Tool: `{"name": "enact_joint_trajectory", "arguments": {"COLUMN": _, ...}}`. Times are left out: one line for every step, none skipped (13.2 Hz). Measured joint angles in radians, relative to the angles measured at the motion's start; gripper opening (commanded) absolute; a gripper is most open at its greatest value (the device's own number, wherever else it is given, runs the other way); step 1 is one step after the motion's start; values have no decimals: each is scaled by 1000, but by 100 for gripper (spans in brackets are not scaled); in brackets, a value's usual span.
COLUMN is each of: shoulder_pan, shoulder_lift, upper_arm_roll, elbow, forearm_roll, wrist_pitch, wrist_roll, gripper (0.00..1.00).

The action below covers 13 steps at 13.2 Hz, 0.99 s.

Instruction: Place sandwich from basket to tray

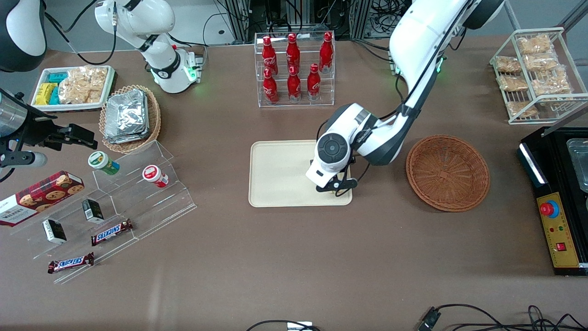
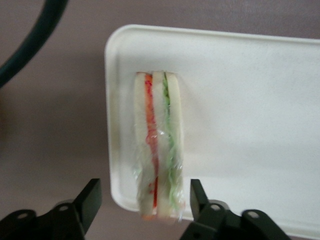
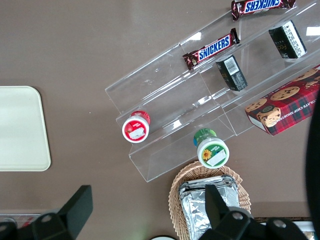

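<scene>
Sandwich [image 2: 159, 145] lies on tray [image 2: 250, 100], at its edge nearest the basket [image 1: 448, 172]; gripper [image 2: 142, 200] open, fingers above it. Neither finger drags the wrap

Sandwich [image 2: 159, 150] on tray [image 1: 275, 174] w/ tool [image 2: 145, 202] above; basket [image 1: 448, 172] beside tray, toward working arm's end.

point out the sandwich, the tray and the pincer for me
sandwich [image 2: 159, 145], left wrist view, on the middle bread layer, lying at the tray's edge
tray [image 1: 275, 174], front view, on its bare floor
pincer [image 2: 145, 202], left wrist view, midway between its open fingertips, which hang above the sandwich's end without touching it
</scene>
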<state>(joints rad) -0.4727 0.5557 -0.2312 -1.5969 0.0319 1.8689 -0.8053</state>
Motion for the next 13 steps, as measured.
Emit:
{"name": "enact_joint_trajectory", "arguments": {"shoulder_pan": 9, "shoulder_lift": -39, "upper_arm_roll": 3, "elbow": 2, "forearm_roll": 1, "wrist_pitch": -38, "wrist_roll": 0, "gripper": 100}}
{"name": "enact_joint_trajectory", "arguments": {"shoulder_pan": 25, "shoulder_lift": -85, "upper_arm_roll": 6, "elbow": -5, "forearm_roll": 2, "wrist_pitch": -61, "wrist_roll": -1, "gripper": 100}}
{"name": "enact_joint_trajectory", "arguments": {"shoulder_pan": 54, "shoulder_lift": -137, "upper_arm_roll": 8, "elbow": -32, "forearm_roll": 6, "wrist_pitch": -62, "wrist_roll": -2, "gripper": 100}}
{"name": "enact_joint_trajectory", "arguments": {"shoulder_pan": 94, "shoulder_lift": -197, "upper_arm_roll": 9, "elbow": -76, "forearm_roll": 7, "wrist_pitch": -59, "wrist_roll": 9, "gripper": 100}}
{"name": "enact_joint_trajectory", "arguments": {"shoulder_pan": 132, "shoulder_lift": -266, "upper_arm_roll": 10, "elbow": -134, "forearm_roll": 7, "wrist_pitch": -56, "wrist_roll": 44, "gripper": 100}}
{"name": "enact_joint_trajectory", "arguments": {"shoulder_pan": 158, "shoulder_lift": -340, "upper_arm_roll": 13, "elbow": -198, "forearm_roll": 7, "wrist_pitch": -55, "wrist_roll": 85, "gripper": 100}}
{"name": "enact_joint_trajectory", "arguments": {"shoulder_pan": 179, "shoulder_lift": -416, "upper_arm_roll": 18, "elbow": -263, "forearm_roll": 7, "wrist_pitch": -55, "wrist_roll": 129, "gripper": 100}}
{"name": "enact_joint_trajectory", "arguments": {"shoulder_pan": 206, "shoulder_lift": -486, "upper_arm_roll": 22, "elbow": -312, "forearm_roll": 7, "wrist_pitch": -58, "wrist_roll": 184, "gripper": 100}}
{"name": "enact_joint_trajectory", "arguments": {"shoulder_pan": 240, "shoulder_lift": -542, "upper_arm_roll": 28, "elbow": -340, "forearm_roll": 7, "wrist_pitch": -72, "wrist_roll": 243, "gripper": 100}}
{"name": "enact_joint_trajectory", "arguments": {"shoulder_pan": 284, "shoulder_lift": -580, "upper_arm_roll": 31, "elbow": -344, "forearm_roll": 7, "wrist_pitch": -101, "wrist_roll": 301, "gripper": 100}}
{"name": "enact_joint_trajectory", "arguments": {"shoulder_pan": 341, "shoulder_lift": -604, "upper_arm_roll": 34, "elbow": -335, "forearm_roll": 7, "wrist_pitch": -133, "wrist_roll": 374, "gripper": 100}}
{"name": "enact_joint_trajectory", "arguments": {"shoulder_pan": 399, "shoulder_lift": -615, "upper_arm_roll": 37, "elbow": -314, "forearm_roll": 7, "wrist_pitch": -165, "wrist_roll": 455, "gripper": 100}}
{"name": "enact_joint_trajectory", "arguments": {"shoulder_pan": 454, "shoulder_lift": -617, "upper_arm_roll": 40, "elbow": -281, "forearm_roll": 7, "wrist_pitch": -202, "wrist_roll": 533, "gripper": 100}}
